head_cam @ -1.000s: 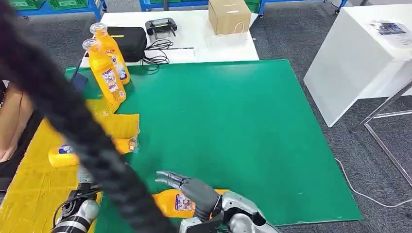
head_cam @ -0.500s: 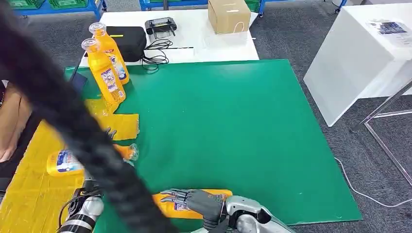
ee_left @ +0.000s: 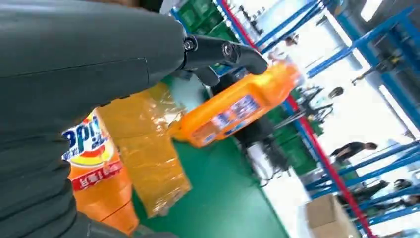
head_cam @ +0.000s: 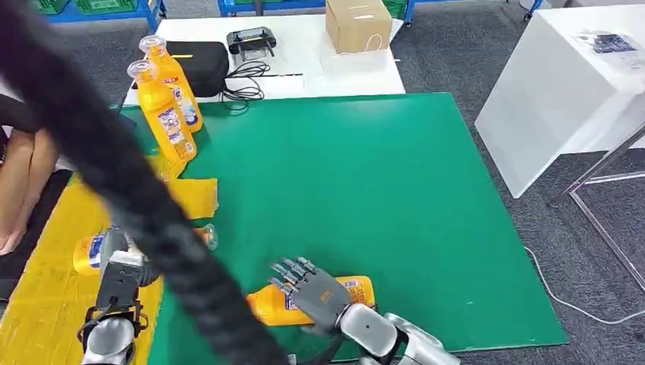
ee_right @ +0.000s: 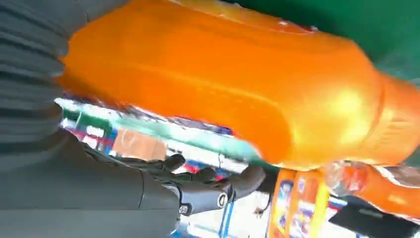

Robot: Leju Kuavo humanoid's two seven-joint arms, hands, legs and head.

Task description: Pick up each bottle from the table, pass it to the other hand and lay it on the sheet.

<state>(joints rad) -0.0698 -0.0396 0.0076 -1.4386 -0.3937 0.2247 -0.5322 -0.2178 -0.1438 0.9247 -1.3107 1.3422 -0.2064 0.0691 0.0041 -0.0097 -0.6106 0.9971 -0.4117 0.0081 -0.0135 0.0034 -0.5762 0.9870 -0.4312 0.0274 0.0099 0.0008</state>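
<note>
Still on the table, bottle (head_cam: 312, 300) now sits under right hand (head_cam: 316, 293) fingers (head_cam: 287, 274).

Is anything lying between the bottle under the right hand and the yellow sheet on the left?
Nothing visible between them. Between the orange bottle under the right hand and the yellow sheet lies bare green mat; a thick black cable near the camera hides part of that stretch.

The large "Tide" lettering on one bottle (ee_left: 96, 173) label reads clearly.
</note>
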